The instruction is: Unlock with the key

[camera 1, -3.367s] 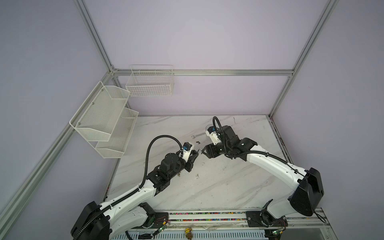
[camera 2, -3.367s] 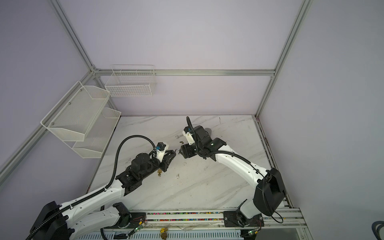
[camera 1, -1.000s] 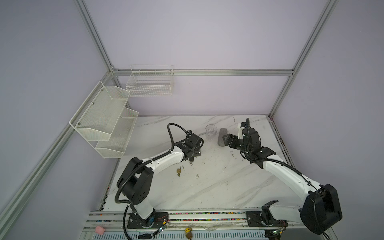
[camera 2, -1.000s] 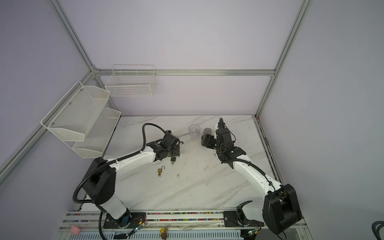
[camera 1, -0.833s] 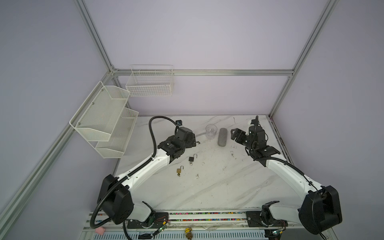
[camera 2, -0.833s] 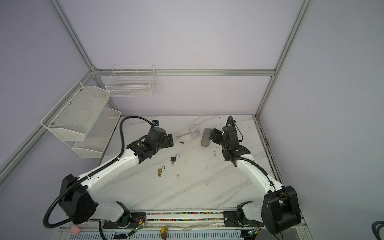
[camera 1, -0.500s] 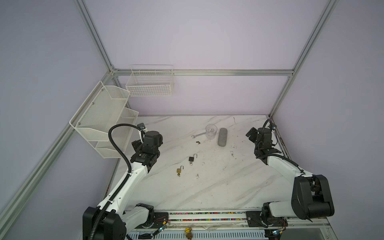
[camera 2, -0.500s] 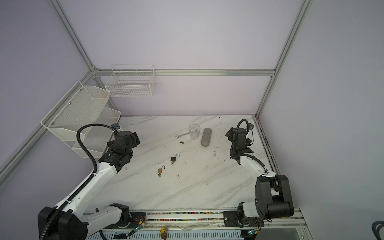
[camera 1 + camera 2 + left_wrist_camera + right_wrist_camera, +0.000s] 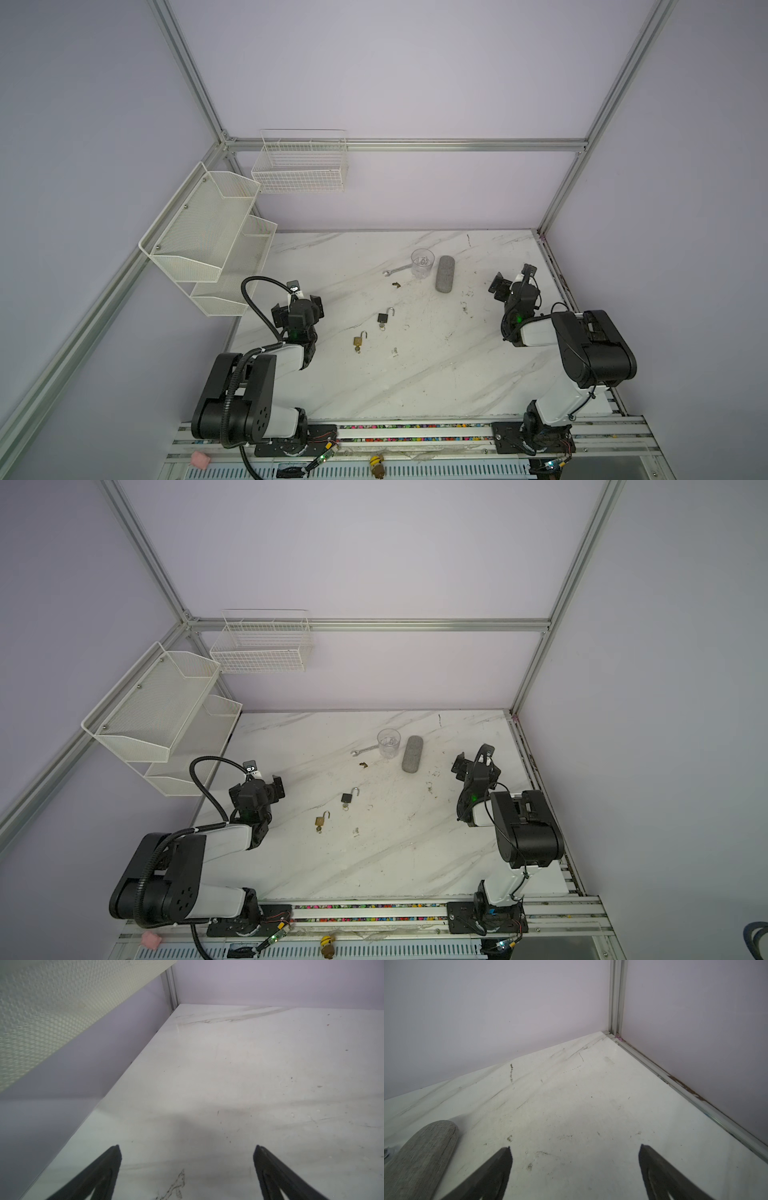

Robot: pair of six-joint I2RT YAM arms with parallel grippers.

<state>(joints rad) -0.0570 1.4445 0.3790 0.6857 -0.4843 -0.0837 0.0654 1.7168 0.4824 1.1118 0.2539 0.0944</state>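
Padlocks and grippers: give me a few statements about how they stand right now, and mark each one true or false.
1. The black padlock and the brass padlock both lie on the table with their shackles swung open. True.
2. The left gripper is shut on the brass padlock. False: it is open and empty over bare table, apart from both padlocks.
3. The wrench lies inside the clear cup. False: it lies flat on the table beside the cup.
4. The right gripper is open and holds nothing. True.
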